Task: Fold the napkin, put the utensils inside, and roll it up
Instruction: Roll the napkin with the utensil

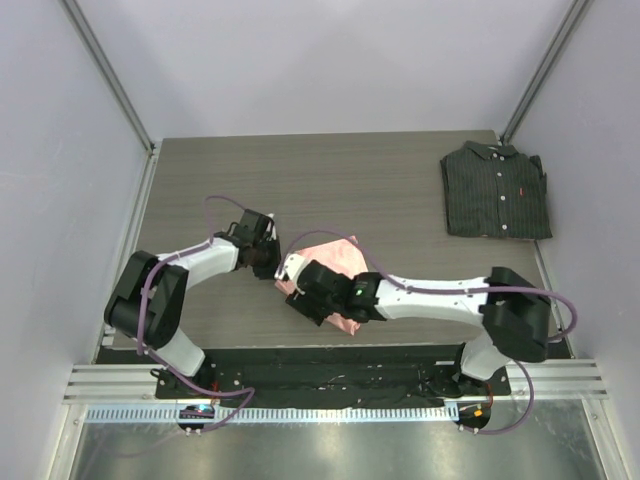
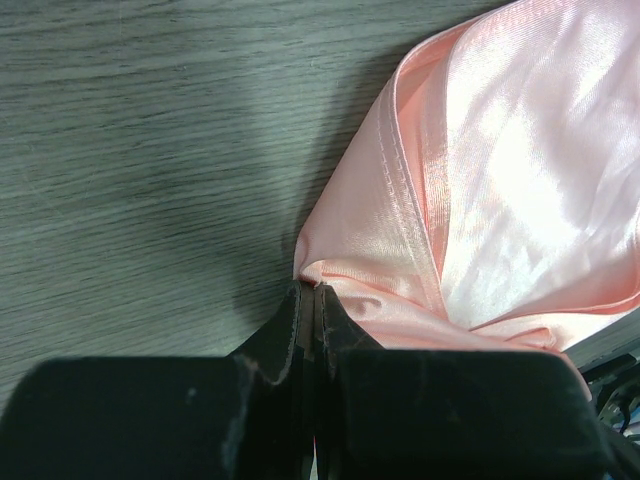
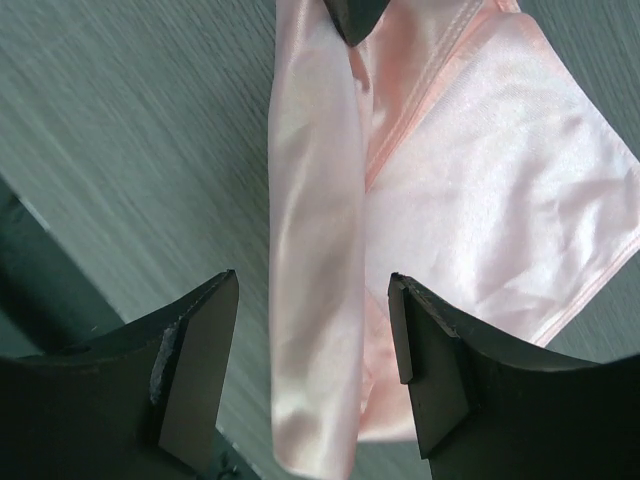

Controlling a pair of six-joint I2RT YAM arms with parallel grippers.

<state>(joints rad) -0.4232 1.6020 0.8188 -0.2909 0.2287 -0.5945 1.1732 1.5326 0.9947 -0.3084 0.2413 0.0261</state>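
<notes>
Napkin [image 1: 338, 250] sits on grey wood-grain tabletop [image 1: 330, 170] near front edge, gathered into a long fold with a flat layer beside it. Folded dark pinstriped shirt [image 1: 497, 190] at far right corner, well apart. Right hand [image 3: 310, 283] open, jaws either side of fold, not gripping. Left hand [image 2: 315, 295] closed, pinching napkin edge.
</notes>
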